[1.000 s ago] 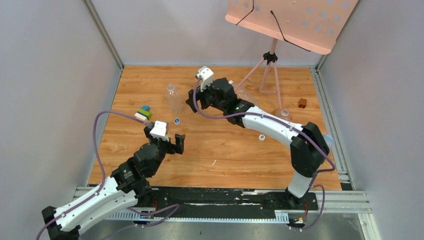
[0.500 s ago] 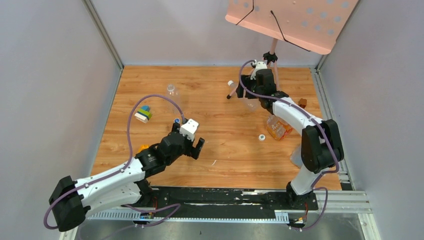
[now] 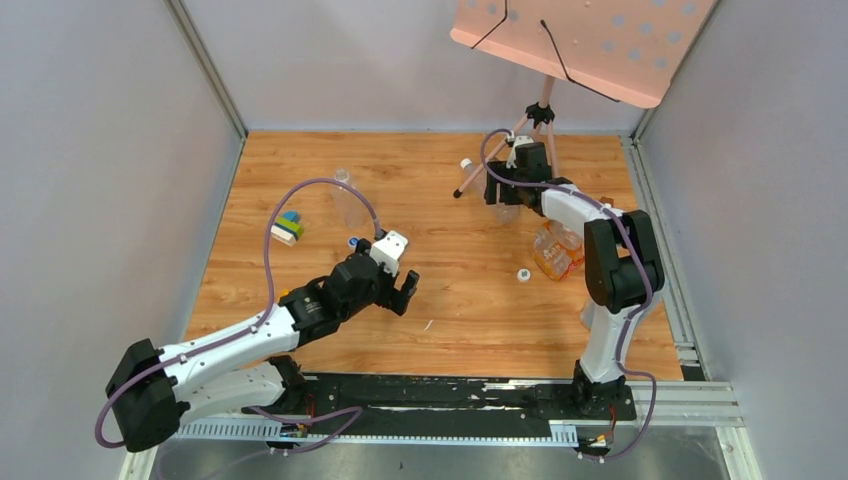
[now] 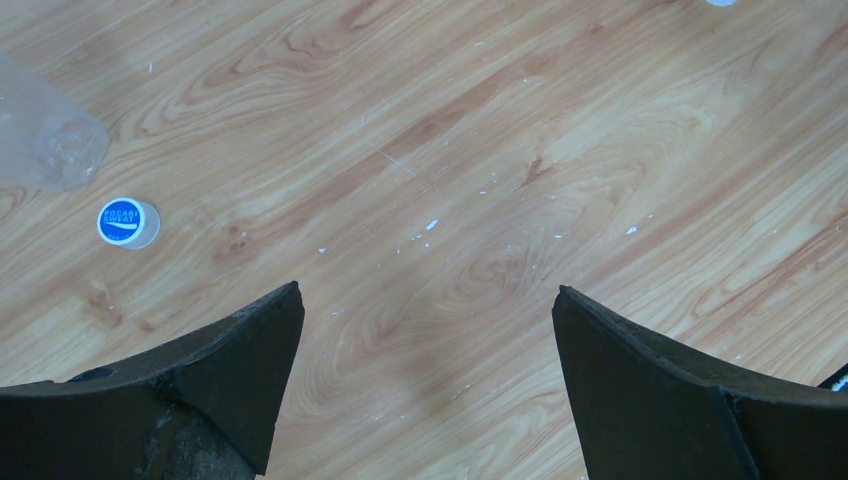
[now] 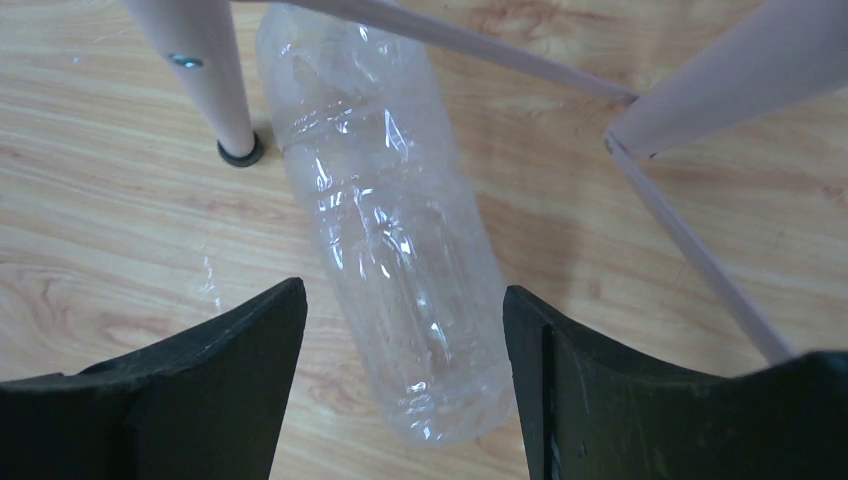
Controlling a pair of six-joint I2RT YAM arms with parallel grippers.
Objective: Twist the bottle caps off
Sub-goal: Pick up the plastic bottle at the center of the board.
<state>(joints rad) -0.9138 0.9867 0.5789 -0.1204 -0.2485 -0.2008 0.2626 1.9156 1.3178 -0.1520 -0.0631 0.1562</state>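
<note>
Right tool [image 5: 402, 288] half-wide, straddling clear bottle [image 5: 390, 230], not yet clamped; its neck is out of view ahead. Left tool [image 4: 428, 288] wide, empty; blue cap [image 4: 128, 222] ahead-left on worktop [image 4: 500, 150]. Advise: grip mid-body firmly, avoid tripod leg [image 5: 200, 70].

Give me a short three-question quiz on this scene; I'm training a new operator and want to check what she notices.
1. What colour is the top of the cap lying near the left gripper?
2. What lies between the fingers of the right gripper? A) a clear bottle B) a mug C) a sponge
3. True or false: the left gripper is shut on a cap.
Key: 1 blue; 2 A; 3 false, it is open and empty.
</note>
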